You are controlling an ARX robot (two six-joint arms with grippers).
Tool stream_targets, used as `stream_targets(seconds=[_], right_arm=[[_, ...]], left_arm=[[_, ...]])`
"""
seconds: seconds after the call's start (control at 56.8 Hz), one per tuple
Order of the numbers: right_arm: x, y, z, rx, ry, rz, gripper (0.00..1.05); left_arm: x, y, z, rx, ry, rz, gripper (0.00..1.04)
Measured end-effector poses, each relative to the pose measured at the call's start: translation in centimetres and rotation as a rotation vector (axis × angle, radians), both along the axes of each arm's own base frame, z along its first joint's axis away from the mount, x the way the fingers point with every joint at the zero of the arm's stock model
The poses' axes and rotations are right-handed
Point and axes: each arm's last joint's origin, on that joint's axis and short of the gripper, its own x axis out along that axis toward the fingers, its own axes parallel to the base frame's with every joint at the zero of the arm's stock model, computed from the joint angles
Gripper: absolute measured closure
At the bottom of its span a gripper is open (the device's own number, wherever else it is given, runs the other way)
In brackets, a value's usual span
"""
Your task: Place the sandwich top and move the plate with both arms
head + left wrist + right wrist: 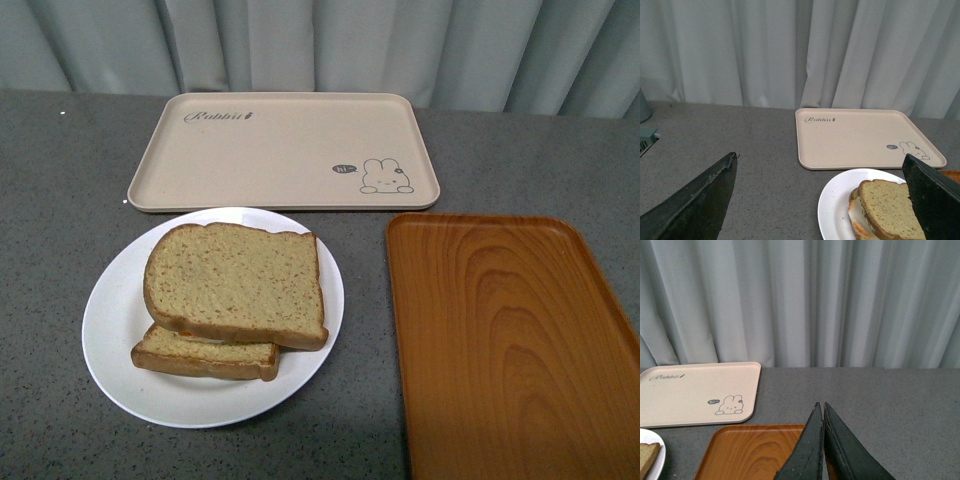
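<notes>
From the front, shows the sandwich top (235, 280) lying flat on the plate (108, 330), stacked on a second bread slice (205, 358) and set slightly back from it, leaving the lower slice's near edge exposed. Places the plate on the grey tabletop (60, 200), just in front of the beige rabbit tray (280, 150) and just beside the orange wood-grain tray (500, 340). From the left wrist, shows the left claw (819, 157) spread wide and empty above the tabletop, with the plate and stacked bread ahead of it, close to one finger (932, 200) hiding part of the top slice. Also reveals a strip of egg white (856, 220) under the top slice. From the right wrist, shows the right claw (821, 406) pinched closed on nothing above the orange tray, with the plate's rim and a bread corner only at the picture's edge, well apart from it. Backs everything with a pale curtain (300, 40).
</notes>
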Motion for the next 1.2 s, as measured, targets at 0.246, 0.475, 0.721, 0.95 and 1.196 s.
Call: stream_targets(seconds=[0.246, 0.475, 0.721, 0.95, 1.196], right_arm=[[-1.1, 0.0, -0.3, -0.001, 0.011, 0.003, 1.04], [-1.2, 0.0, -0.3, -0.001, 0.007, 0.002, 1.04], [-1.2, 0.0, -0.3, -0.002, 0.006, 0.002, 0.85], [-1.2, 0.0, -0.3, -0.002, 0.006, 0.002, 0.44], [-1.2, 0.0, -0.3, -0.001, 0.006, 0.002, 0.07]], left_arm=[[0.0, 0.0, 0.0, 0.0, 0.0, 0.0, 0.06], [1.1, 0.0, -0.6, -0.127, 0.446, 0.22, 0.06], [6.1, 0.1, -3.5, -0.286, 0.635, 0.156, 0.06], [9.4, 0.7, -5.8, -0.323, 0.672, 0.132, 0.06], [11.6, 0.7, -8.8, -0.498, 0.804, -0.043, 0.06]])
